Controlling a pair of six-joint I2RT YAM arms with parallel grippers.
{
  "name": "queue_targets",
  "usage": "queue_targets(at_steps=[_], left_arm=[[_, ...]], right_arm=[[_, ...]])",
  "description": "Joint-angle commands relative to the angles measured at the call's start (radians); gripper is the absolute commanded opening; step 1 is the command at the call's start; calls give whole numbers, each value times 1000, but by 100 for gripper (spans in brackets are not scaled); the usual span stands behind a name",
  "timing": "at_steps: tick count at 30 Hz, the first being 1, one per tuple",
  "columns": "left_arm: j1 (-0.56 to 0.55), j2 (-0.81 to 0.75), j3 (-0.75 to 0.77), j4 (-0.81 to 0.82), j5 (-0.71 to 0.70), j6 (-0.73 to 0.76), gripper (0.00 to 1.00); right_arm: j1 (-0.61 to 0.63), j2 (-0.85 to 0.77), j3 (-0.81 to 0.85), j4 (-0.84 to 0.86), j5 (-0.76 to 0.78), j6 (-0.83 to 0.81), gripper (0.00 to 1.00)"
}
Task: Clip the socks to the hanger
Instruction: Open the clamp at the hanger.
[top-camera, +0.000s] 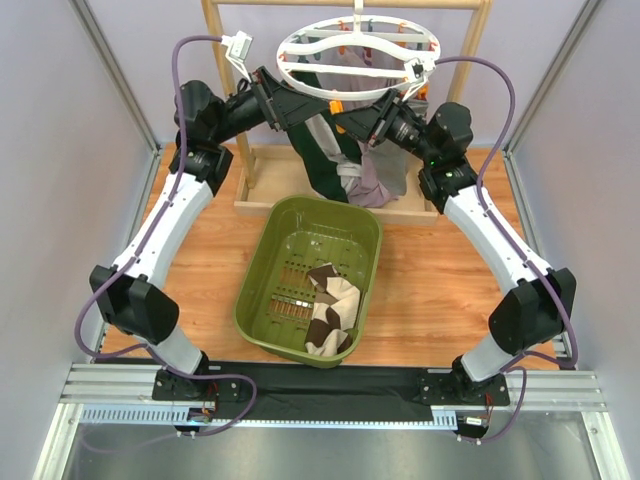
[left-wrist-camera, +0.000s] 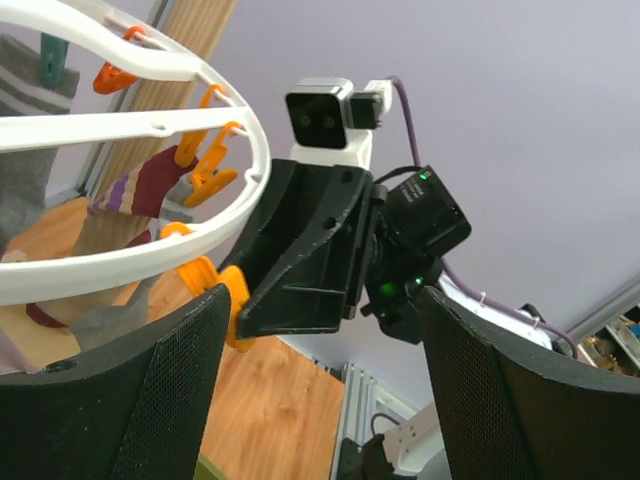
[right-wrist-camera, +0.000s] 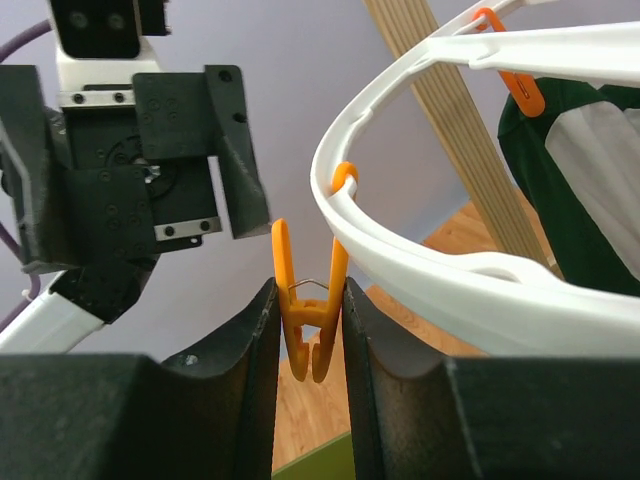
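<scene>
Right jaws snug on orange clip (right-wrist-camera: 302, 322) of hanger (right-wrist-camera: 420, 272)

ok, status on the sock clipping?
Left gripper open, empty. Right gripper shut on orange clip under hanger ring, no sock in it. Argyle sock in basket. Nothing visibly in the way.

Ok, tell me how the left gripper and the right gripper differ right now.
The left gripper has its jaws wide apart; the right gripper has them nearly together. The left gripper holds nothing, while the right gripper pinches an orange clip hanging from the hanger. Both are raised beside the hanger, facing each other from opposite sides.
</scene>
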Motion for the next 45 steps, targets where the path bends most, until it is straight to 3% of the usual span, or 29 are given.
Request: queue_targets(at_steps=[1,8,13,18,22,26,29,33,37,45], left_arm=[[6,25,-14,-11,-12,-14,82],[1,41,-34,62,-27,-9,78],[-11,120,12,188,-10,-106,79],[-31,163,73,190,-15,-121,79],[-33,180,73,251,-15,-158,64],[-34,198,61,369,-6,-225,55],[-39,215,82,371,6,-241,51],[-45,231,111,355,19,-248,53],[-46,252,119,431,33,-313,68],[-46,238,95,386,36,-278,75]], right_arm=[[4,-40,-20,69,-68,31,0],[-4,-18,-29,157,-105,126,0],[-5,-12,-28,177,-115,144,0],[-8,-12,-17,175,-126,145,0],[-10,-18,-21,172,-128,144,0],[-10,-14,-23,175,-132,150,0],[-10,-12,-25,187,-138,163,0],[-11,-8,-20,206,-143,179,0],[-16,0,-20,232,-152,203,0],[-20,-7,-35,250,-158,217,0]])
